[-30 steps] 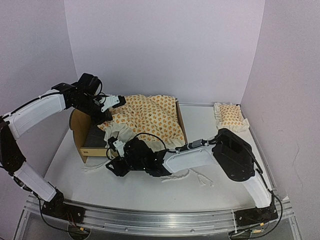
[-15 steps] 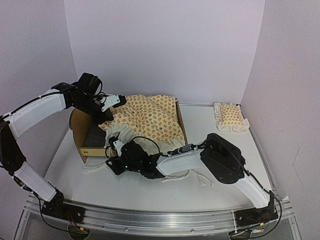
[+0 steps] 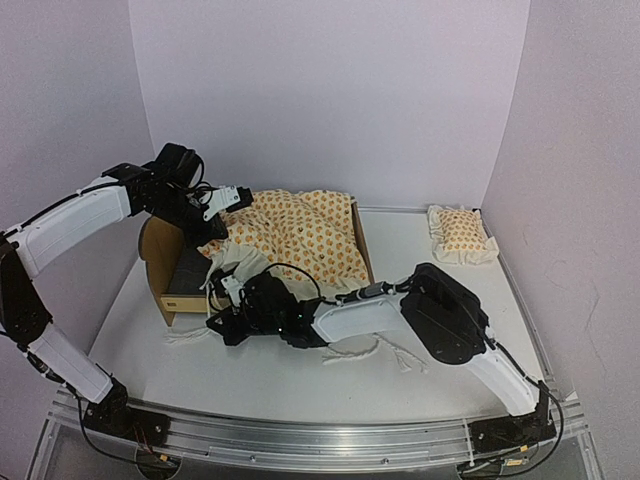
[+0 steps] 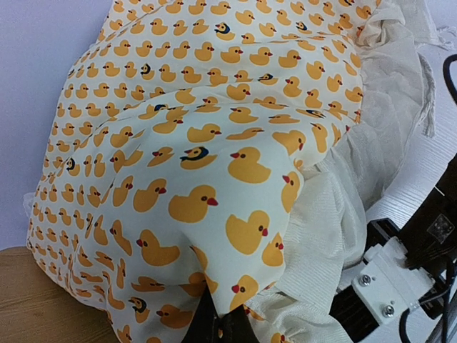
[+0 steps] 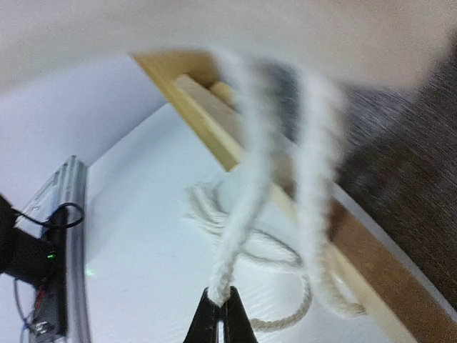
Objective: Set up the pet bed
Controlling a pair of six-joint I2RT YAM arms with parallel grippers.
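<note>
Top external view: the pet bed [image 3: 157, 258] stands at the left of the table [image 3: 300, 385], with the duck-print cushion [image 3: 300, 235] bunched over it. The left gripper [image 4: 218, 323] is pinched tight on a fold of that cushion (its tips are mostly hidden by cloth). The right gripper [image 5: 220, 314], just beside the bed's near rail, is closed on a white cord [image 5: 239, 214]. A small pillow [image 3: 460, 232] lies well apart, at the far right.
</note>
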